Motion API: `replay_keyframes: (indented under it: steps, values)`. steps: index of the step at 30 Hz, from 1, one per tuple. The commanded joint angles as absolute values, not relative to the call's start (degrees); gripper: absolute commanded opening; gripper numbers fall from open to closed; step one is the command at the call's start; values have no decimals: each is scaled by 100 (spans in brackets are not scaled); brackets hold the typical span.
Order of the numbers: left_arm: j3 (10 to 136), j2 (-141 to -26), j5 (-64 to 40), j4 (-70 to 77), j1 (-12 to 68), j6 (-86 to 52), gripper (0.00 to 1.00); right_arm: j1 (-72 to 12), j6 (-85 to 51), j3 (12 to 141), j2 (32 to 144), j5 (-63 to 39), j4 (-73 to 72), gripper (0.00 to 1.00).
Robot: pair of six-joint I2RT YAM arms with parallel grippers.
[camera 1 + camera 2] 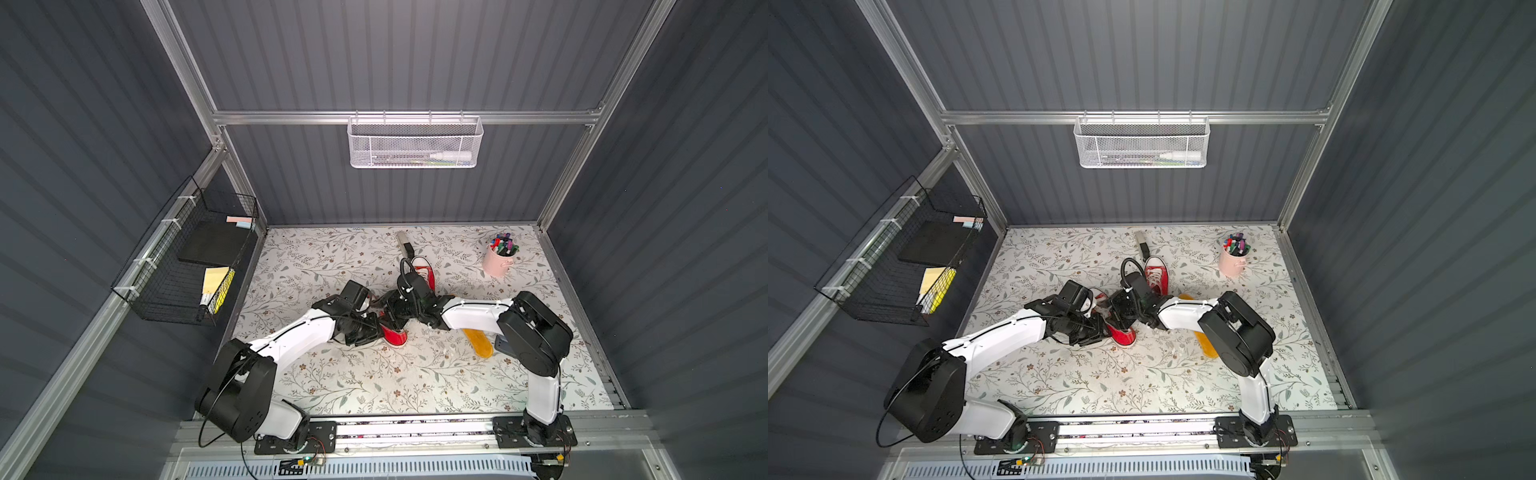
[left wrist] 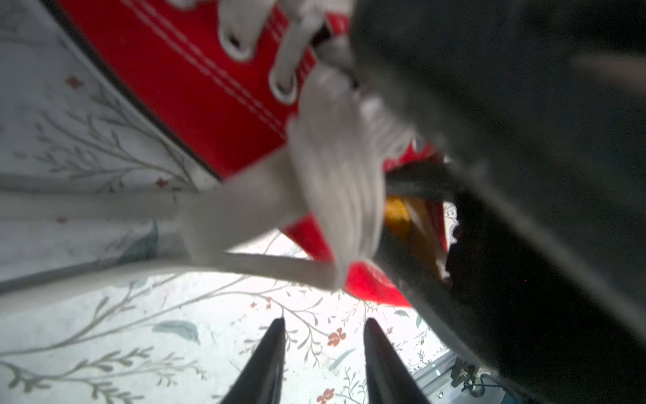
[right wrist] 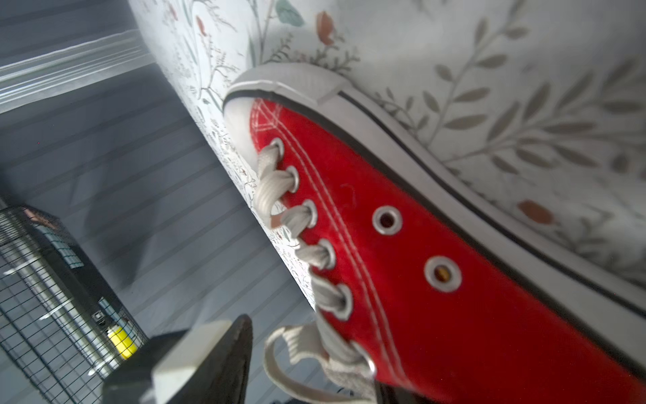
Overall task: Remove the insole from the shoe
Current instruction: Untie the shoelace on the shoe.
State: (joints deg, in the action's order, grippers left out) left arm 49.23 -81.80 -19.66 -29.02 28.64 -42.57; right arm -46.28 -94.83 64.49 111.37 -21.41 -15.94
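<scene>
Two moves needed: left gripper [image 2: 325,363], gaping empty, should be pinching yellow foam insole's [image 2: 396,213] heel | right gripper [image 1: 397,311], grip unclear, pinning red canvas sneaker [image 3: 437,280].

Far right on your floral table cover [image 1: 374,382] stands a pink cup [image 1: 496,264] full of markers [image 1: 503,244]. A grey-and-black stick-like object [image 1: 404,244] (too small to identify) lies far centre. You have a white mesh basket [image 1: 415,143] on the back wall and a black wire basket [image 1: 187,257] on the left wall, holding yellow papers [image 1: 218,286].
</scene>
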Motion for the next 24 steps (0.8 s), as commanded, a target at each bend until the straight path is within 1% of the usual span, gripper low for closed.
replay_keyframes:
  steps: [1, 6, 7, 8, 11, 12, 14, 16, 18, 19, 20, 21, 24]
  values:
    - [5386, -7863, -1554, -3701, 2874, -4077, 41, -4589, -9008, 6364, 10953, -2094, -1517, 58]
    - [5600, -7681, -818, -4068, 2865, -4250, 43, -4556, -7727, 6719, 10280, -2128, 223, 62]
    - [5591, -7635, -714, -4065, 2865, -4345, 46, -4557, -7481, 6806, 10164, -2154, 595, 62]
    - [5590, -7604, -638, -4065, 2864, -4432, 48, -4556, -7263, 6899, 10049, -2159, 966, 62]
    - [5623, -7530, -636, -3980, 2864, -4616, 49, -4562, -6578, 7137, 9796, -2066, 1908, 61]
    - [5622, -7528, -675, -3929, 2865, -4634, 49, -4569, -6280, 7263, 9759, -1999, 2248, 58]
    - [5608, -7545, -834, -3797, 2863, -4627, 48, -4576, -5658, 7549, 9763, -1877, 3083, 49]
    - [5590, -7582, -897, -3669, 2861, -4681, 46, -4581, -5054, 7815, 9857, -1612, 3743, 37]
    - [5497, -7570, -1063, -3506, 2870, -4891, 43, -4579, -4563, 8075, 10013, -1535, 4195, 29]
    - [5425, -7530, -1081, -3425, 2870, -4993, 41, -4585, -4364, 8238, 10102, -1482, 4401, 28]
    - [5372, -7508, -1094, -3340, 2867, -5094, 40, -4586, -4220, 8363, 10175, -1436, 4526, 28]
    - [5331, -7489, -1098, -3293, 2866, -5170, 40, -4594, -4032, 8536, 10260, -1387, 4630, 30]
    - [5270, -7497, -1262, -3061, 2881, -5459, 38, -4606, -3426, 8946, 10542, -1391, 4801, 39]
